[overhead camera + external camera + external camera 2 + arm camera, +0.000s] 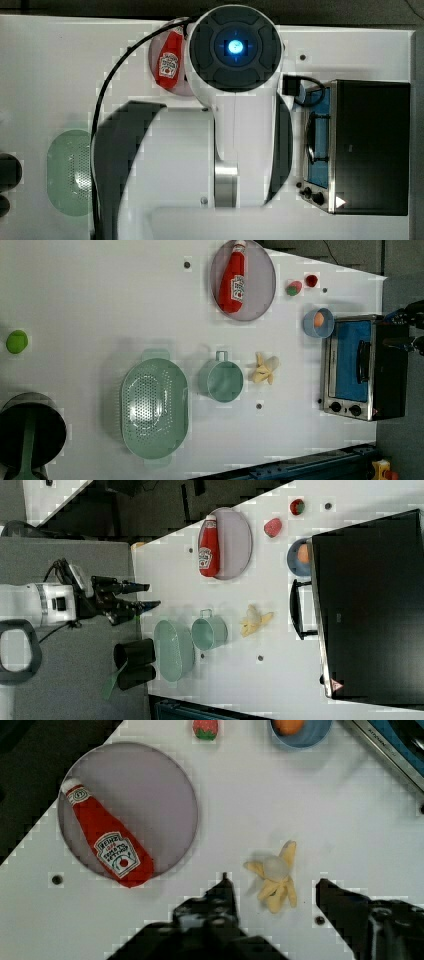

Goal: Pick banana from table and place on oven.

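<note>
The gripper (pixel 272 887) is open and empty, its 2 dark fingers (pixel 220 900) framing the lower part of the wrist view. The banana (pixel 275 877), half peeled, lies flat on the table (pixel 300 810) between those fingers, well below them and untouched. In the right view the gripper (pixel 145 595) sits at the left of the frame, far from the banana (pixel 255 620) at centre. In the left view the banana (pixel 265 369) lies right of centre, between the cup (pixel 221 380) and the oven (pixel 357 367) at the right edge, apart from both. The ketchup (pixel 234 277) rests on the plate (pixel 262 270) at upper centre.
</note>
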